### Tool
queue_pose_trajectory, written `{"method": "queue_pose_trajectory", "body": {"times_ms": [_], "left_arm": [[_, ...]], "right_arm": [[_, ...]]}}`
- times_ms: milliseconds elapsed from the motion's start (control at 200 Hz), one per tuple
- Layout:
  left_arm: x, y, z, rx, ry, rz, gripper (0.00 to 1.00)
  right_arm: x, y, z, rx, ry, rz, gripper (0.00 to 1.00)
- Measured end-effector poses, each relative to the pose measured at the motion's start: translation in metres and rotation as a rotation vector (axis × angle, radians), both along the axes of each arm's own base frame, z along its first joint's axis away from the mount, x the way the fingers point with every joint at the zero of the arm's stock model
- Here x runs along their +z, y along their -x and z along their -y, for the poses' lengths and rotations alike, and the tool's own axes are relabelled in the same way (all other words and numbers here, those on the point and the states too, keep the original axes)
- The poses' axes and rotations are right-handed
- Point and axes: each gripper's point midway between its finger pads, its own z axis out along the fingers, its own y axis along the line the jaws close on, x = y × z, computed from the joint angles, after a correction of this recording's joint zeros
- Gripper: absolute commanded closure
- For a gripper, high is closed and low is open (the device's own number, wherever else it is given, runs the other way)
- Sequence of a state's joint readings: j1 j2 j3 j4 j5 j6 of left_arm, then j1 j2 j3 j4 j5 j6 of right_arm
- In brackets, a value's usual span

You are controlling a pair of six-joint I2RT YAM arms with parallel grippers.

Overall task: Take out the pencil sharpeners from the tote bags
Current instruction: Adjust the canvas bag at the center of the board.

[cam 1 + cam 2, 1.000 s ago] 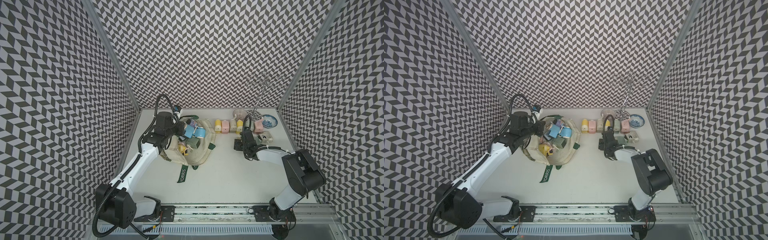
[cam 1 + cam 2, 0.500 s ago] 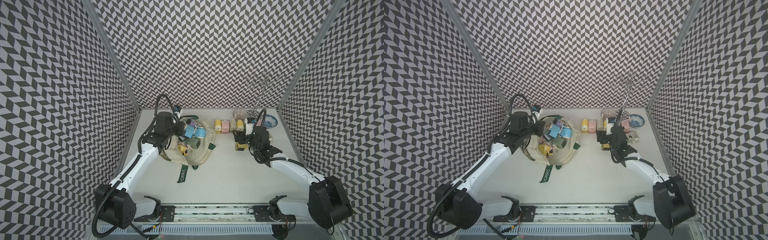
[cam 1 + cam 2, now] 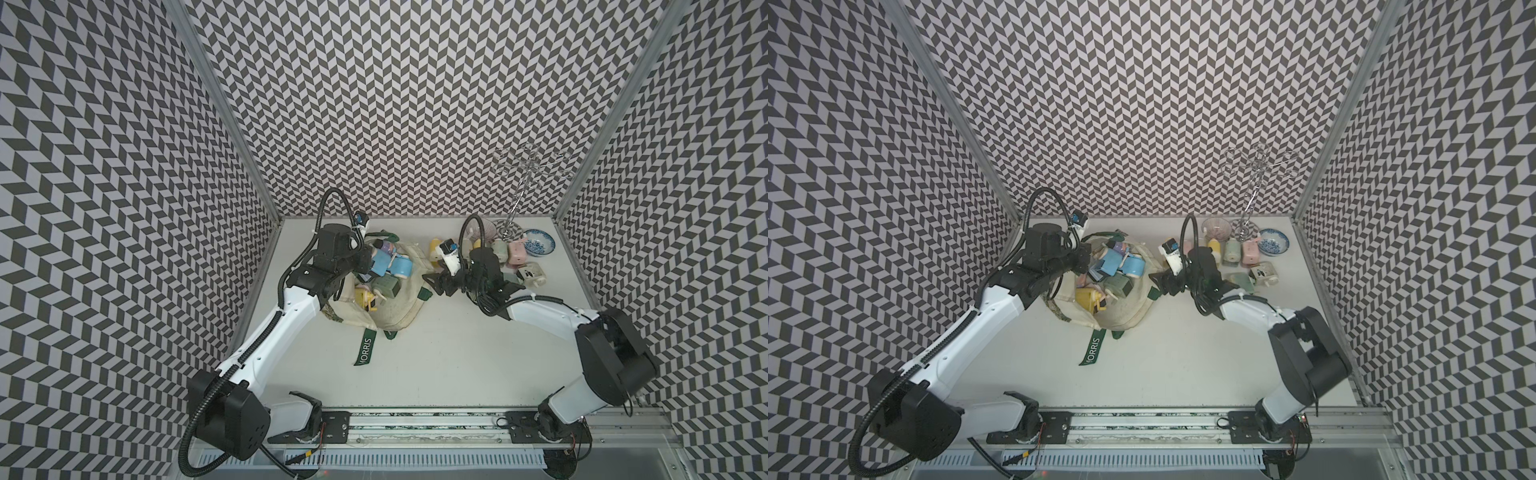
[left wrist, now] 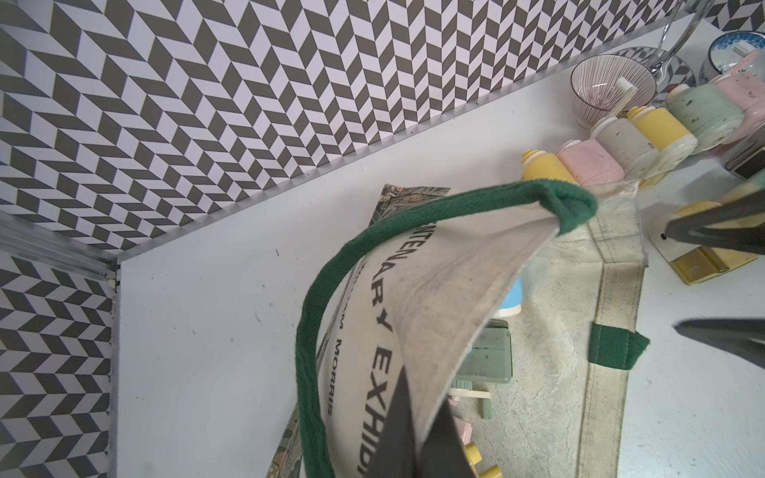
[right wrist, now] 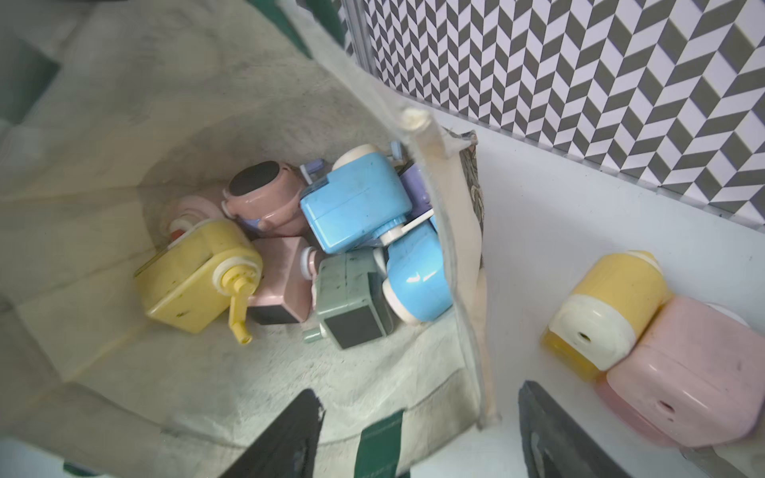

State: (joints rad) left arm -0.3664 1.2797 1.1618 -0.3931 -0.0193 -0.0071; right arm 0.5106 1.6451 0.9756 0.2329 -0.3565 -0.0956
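Swung away from the row of pencil sharpeners (image 3: 516, 253) by the back wall (image 3: 415, 124) and over toward the tote bag (image 3: 399, 303) since a moment ago: right gripper (image 3: 436, 284), in both top views just off the bag's rim, jaws spread wide on nothing. Left gripper (image 3: 362, 266) unmoved, at the opposite side of the bag's mouth. Bare table (image 3: 457, 353) open on the near side of the right jaws. From the left wrist: left gripper (image 4: 422, 397) pinched fully closed on the cream canvas edge, holding that panel up, green strap (image 4: 314, 298) looping beyond the fingertips, right gripper (image 4: 670, 281) facing across the mouth. From the right wrist: right gripper (image 5: 418, 393) agape, bag rim lined up between the jaws, contact unclear. Ahead of them, inside the bag, pencil sharpeners (image 5: 356, 211) heaped together in blue, crank-handled yellow, pink, grey-green and purple, plastic scuffed and speckled. Beside the jaws, outside on the table, a yellow sharpener (image 5: 608, 306) and a pink sharpener (image 5: 695, 372) touching.
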Motion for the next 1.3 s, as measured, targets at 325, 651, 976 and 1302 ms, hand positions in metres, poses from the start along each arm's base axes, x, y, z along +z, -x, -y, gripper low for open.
{"method": "queue_pose_trajectory", "body": {"times_ms": [325, 651, 976, 1302], "left_arm": [[0.002, 0.006, 0.002, -0.057, -0.048, 0.015, 1.0], [0.008, -0.011, 0.008, -0.164, -0.095, 0.051, 1.0], [0.0, -0.022, 0.016, -0.253, -0.034, 0.093, 1.0], [0.004, -0.016, 0.012, -0.227, 0.017, 0.121, 1.0]], "right_arm": [[-0.014, -0.037, -0.029, 0.013, 0.011, -0.041, 1.0], [-0.021, 0.049, -0.027, 0.066, -0.095, -0.116, 1.0], [-0.006, 0.091, -0.028, 0.103, -0.131, -0.114, 0.57], [0.04, 0.103, -0.012, 0.057, -0.176, -0.061, 0.32]]}}
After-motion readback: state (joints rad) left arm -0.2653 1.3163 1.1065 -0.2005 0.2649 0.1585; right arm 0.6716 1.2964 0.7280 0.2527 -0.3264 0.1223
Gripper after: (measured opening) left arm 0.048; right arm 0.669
